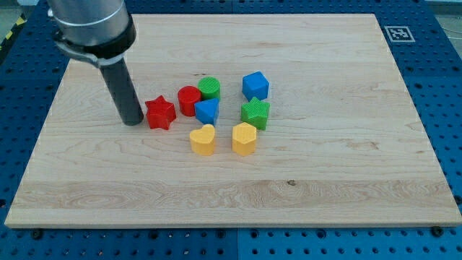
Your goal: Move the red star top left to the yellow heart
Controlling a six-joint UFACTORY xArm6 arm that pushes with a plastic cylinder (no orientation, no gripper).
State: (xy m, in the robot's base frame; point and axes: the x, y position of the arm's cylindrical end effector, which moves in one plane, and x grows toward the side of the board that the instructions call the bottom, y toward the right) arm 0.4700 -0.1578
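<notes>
The red star [160, 113] lies on the wooden board [325, 180], left of the block cluster. The yellow heart [203, 139] sits below and to the right of it, a small gap apart. My tip [132, 121] stands just left of the red star, very close to it or touching its left side. The rod rises from there to the arm at the view's top left.
A red cylinder [189, 98], a green cylinder [209, 88] and a blue triangular block [207, 110] crowd right of the star. A blue cube [255, 85], a green star [255, 113] and a yellow hexagonal block [245, 139] lie further right.
</notes>
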